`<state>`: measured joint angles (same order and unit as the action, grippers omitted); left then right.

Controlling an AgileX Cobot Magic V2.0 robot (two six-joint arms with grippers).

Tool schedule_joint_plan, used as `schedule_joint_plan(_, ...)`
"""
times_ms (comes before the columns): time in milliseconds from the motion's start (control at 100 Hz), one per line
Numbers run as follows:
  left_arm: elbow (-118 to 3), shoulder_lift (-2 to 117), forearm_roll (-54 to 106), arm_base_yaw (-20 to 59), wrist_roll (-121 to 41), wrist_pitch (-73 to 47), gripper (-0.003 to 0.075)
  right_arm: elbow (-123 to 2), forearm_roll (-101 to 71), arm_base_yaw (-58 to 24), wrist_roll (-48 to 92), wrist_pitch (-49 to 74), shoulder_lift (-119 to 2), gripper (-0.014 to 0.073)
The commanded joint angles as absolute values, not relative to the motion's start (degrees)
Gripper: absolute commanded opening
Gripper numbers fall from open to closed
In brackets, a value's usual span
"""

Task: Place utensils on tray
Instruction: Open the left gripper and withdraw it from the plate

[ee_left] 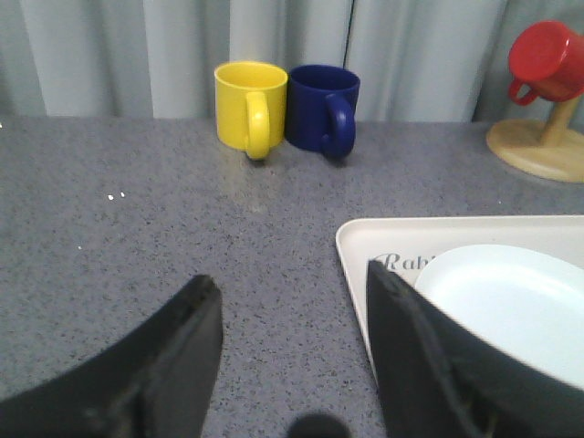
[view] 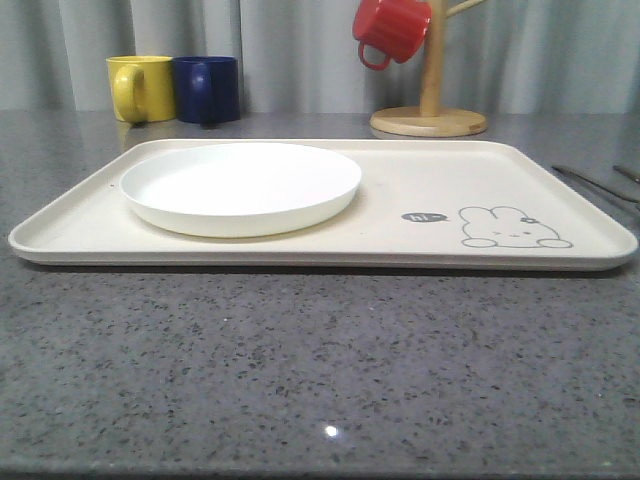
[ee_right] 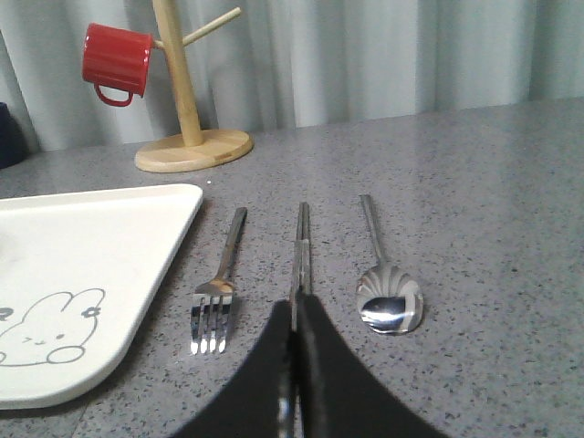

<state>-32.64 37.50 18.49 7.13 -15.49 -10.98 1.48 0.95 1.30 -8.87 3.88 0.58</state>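
In the right wrist view a fork (ee_right: 217,287), a knife and a spoon (ee_right: 385,292) lie side by side on the grey table, just right of the cream tray (ee_right: 91,237). My right gripper (ee_right: 295,306) is shut on nothing; the near end of the knife is hidden behind its two black fingers. The knife is still on the table. In the front view the utensils (view: 600,185) show as thin lines beyond the tray's (view: 420,190) right edge. My left gripper (ee_left: 292,283) hangs open, holding nothing, over the table by the tray's (ee_left: 356,251) left corner.
A round white plate (view: 240,185) sits on the tray's left half; a bunny drawing (view: 512,228) marks its right half. A yellow mug (view: 140,87) and a blue mug (view: 207,88) stand at the back left. A wooden mug tree (view: 430,110) holds a red mug (view: 392,28).
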Motion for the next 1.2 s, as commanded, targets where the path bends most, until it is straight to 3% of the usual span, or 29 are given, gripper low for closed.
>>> schedule_joint_plan(0,-32.0,33.5,17.8,7.1,-15.2,-5.3,0.035,0.6,0.9,1.4,-8.2,-1.0,1.9,-0.0068)
schedule_joint_plan(250,-28.7,25.5,16.3,7.1,-15.2,-5.3,0.0317,0.6,0.9,1.4,-8.2,-1.0,1.9,-0.0068)
schedule_joint_plan(540,-28.7,24.8,16.3,7.1,-15.3,-5.3,-0.0019,0.6,0.9,1.4,-8.2,-1.0,1.9,-0.0068)
schedule_joint_plan(960,-28.7,24.8,16.3,7.1,-15.3,-5.4,-0.0017,0.1,0.5,1.4,-8.7,-1.8,1.8,-0.0068)
schedule_joint_plan(1190,-28.7,24.8,16.3,7.1,-15.3,-5.4,-0.0017,-9.1,-0.6,1.4,-8.9,4.0,-5.3,-0.0068)
